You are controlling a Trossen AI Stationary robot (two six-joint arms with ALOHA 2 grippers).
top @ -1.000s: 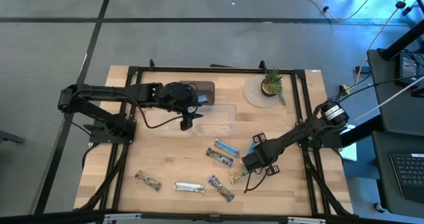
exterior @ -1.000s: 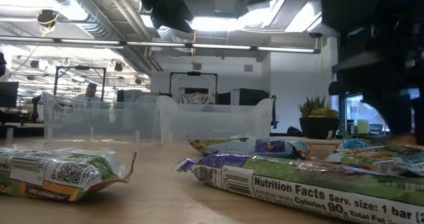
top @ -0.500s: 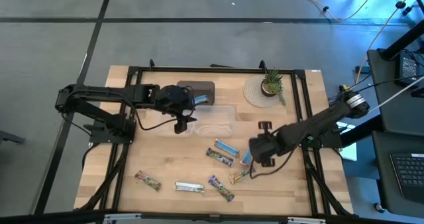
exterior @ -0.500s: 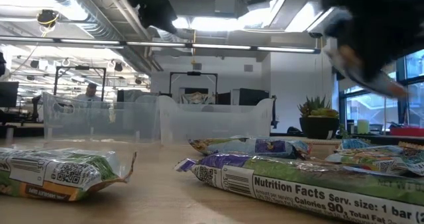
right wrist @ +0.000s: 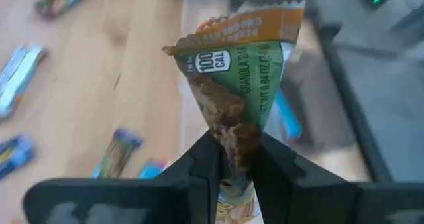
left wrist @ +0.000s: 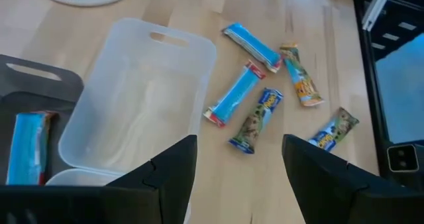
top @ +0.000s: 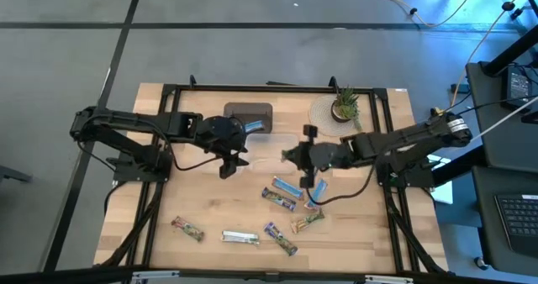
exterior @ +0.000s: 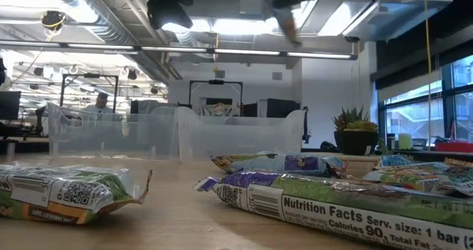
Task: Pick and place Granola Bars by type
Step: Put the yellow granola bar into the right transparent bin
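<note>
A green-tan granola bar (right wrist: 235,85) hangs pinched in the right claw (right wrist: 233,159) above the clear tub (left wrist: 139,105).

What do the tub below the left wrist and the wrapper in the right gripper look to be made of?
Tub: looks like translucent, frosted plastic; the wood shows dimly through its walls, and a handle slot is moulded into the rim. Green-tan bar wrapper, pinched in the right gripper: apparently thin printed film, glossy, creased and crimped at its end; whether plastic or foil-lined is unclear.

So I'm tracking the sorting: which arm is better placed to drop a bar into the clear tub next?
Right. The right gripper has its jaws shut on a green-tan granola bar near the clear tub; the left gripper is empty.
</note>
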